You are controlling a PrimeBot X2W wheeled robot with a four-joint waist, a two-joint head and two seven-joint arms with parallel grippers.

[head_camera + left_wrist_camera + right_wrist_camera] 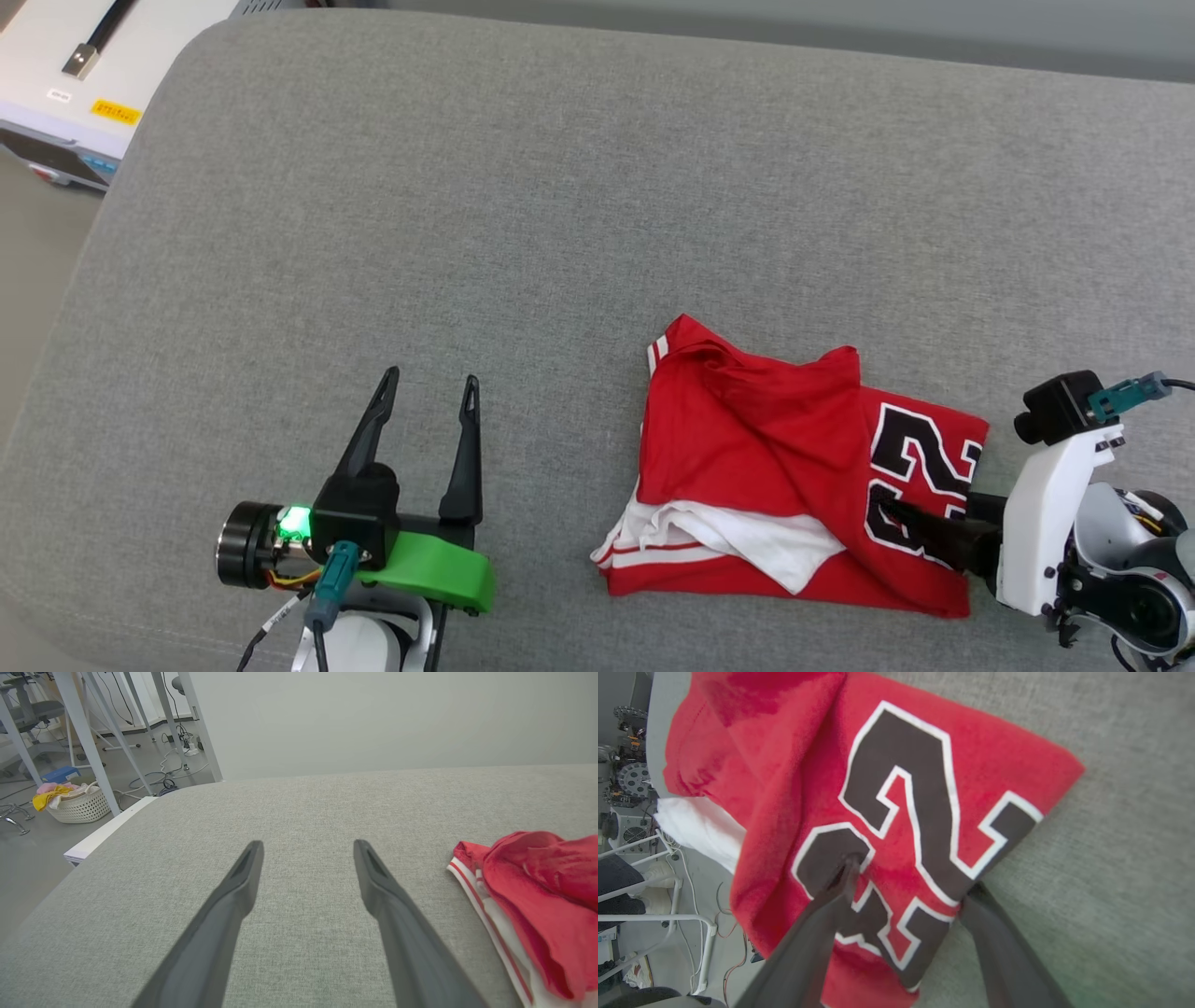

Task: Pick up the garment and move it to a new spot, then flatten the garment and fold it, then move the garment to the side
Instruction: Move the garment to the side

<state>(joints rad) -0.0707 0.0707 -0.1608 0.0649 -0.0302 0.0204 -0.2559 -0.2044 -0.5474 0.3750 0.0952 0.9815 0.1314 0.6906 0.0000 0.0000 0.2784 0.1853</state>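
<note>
Closest to me, the left gripper [430, 378] sat low on my left, its two dark fingers spread wide with nothing between them, hovering over bare grey fabric and pointing away from the robot. On my right, the right gripper [915, 873] reached in sideways toward the garment [747, 439], its jaws parted as well. One finger [817, 924] lay on top of the cloth, its tip on the black, white-outlined "23". The other finger [1004, 952] met the cloth's edge just beside the print, and I could not tell whether its tip had gone underneath. The folded edge sat between the two fingers, but they were not pinched down on it. The garment itself lay in a rough, rumpled rectangle on the right part of the padded surface [560, 187], toward the near side and well apart from the left gripper. Its red body faced up, the number was at the right end, and a white sleeve [747, 546] with red-and-white striped trim poked out along the near left corner. Beyond it the grey upholstery ran on toward a rounded far corner. Past that corner stood a white machine [56, 84], and the left wrist camera gave me white frame legs [88, 742], loose cables and a white basket [81, 805] of cloth on the floor.
</note>
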